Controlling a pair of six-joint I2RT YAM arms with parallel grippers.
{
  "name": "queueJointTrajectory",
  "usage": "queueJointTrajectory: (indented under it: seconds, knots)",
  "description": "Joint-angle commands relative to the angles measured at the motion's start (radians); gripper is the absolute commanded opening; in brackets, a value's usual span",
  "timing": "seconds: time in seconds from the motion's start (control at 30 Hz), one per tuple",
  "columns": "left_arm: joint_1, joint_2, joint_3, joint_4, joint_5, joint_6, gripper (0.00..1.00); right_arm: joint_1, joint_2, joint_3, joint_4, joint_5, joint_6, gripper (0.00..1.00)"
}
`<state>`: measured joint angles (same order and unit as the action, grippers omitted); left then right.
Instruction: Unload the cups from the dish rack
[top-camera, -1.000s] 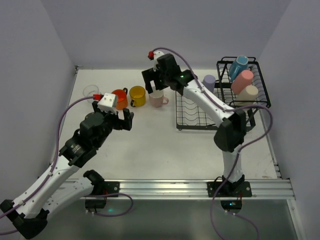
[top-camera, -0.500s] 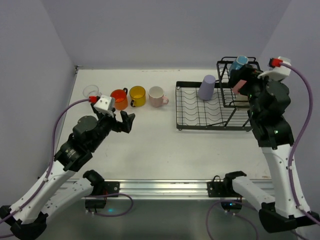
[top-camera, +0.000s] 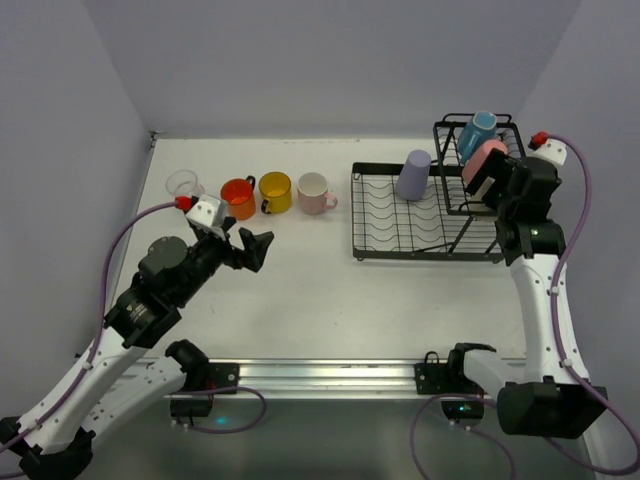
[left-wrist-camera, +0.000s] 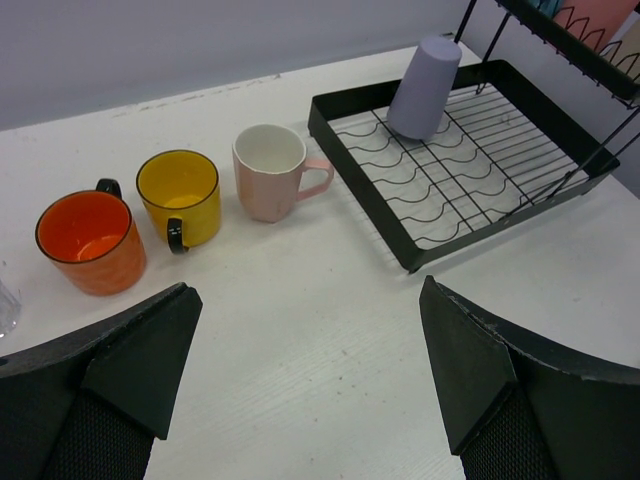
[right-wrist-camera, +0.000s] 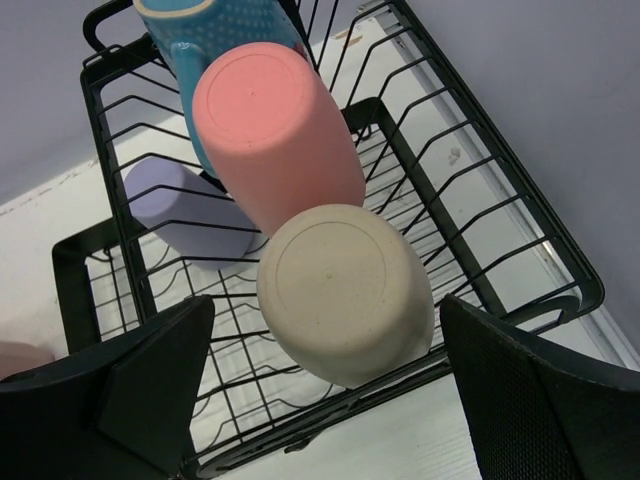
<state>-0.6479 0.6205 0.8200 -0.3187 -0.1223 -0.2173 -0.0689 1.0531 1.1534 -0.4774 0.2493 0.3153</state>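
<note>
The black dish rack (top-camera: 356, 215) stands at the right of the table. A lavender tumbler (top-camera: 413, 174) sits upside down on its flat tray. In the raised basket lie a blue mug (top-camera: 478, 129), a salmon-pink tumbler (top-camera: 483, 158) and, shown in the right wrist view, a beige cup (right-wrist-camera: 345, 295). My right gripper (top-camera: 490, 187) hovers over the basket, open, its jaws either side of the beige cup without touching it. On the table at the far left stand a clear glass (top-camera: 183, 183), an orange mug (top-camera: 238, 197), a yellow mug (top-camera: 274, 191) and a pale pink mug (top-camera: 315, 192). My left gripper (top-camera: 246, 246) is open and holds nothing, just in front of those mugs.
Grey walls close the table on three sides; the right wall runs close behind the raised basket (right-wrist-camera: 592, 288). Bare white tabletop (left-wrist-camera: 300, 340) lies under the left gripper (left-wrist-camera: 310, 320), in front of the mugs.
My right arm has swung from the pale pink mug back to the raised basket, its jaws starting to close. The left arm has hardly moved.
</note>
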Motion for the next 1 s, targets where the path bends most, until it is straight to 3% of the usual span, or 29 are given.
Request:
queueJointTrajectory:
  seconds: [0.0,0.17,0.33,0.47,0.53,0.67,0.97]
  knots:
    - [0.01,-0.007,-0.007,0.029,0.032,0.007,1.0,-0.019,0.025,0.045,-0.029,-0.022,0.004,0.96]
    - [0.008,-0.005,-0.007,0.03,0.029,0.01,1.0,-0.02,0.085,0.089,-0.036,-0.008,-0.016,0.96]
    - [0.01,0.005,-0.005,0.032,0.029,0.009,1.0,-0.019,0.128,0.109,-0.047,-0.012,-0.03,0.86]
    - [0.01,0.015,-0.004,0.033,0.036,0.006,1.0,-0.02,0.127,0.118,-0.07,0.021,-0.035,0.72]
    - [0.008,0.018,-0.001,0.036,0.044,0.006,1.0,-0.02,0.104,0.117,-0.069,0.054,-0.036,0.56]
    - [0.01,0.031,0.002,0.04,0.058,0.001,1.0,-0.02,0.05,0.118,-0.049,0.061,-0.027,0.48]
    - [0.008,0.073,0.024,0.064,0.113,-0.024,1.0,-0.02,-0.096,0.164,-0.018,0.007,0.002,0.41]
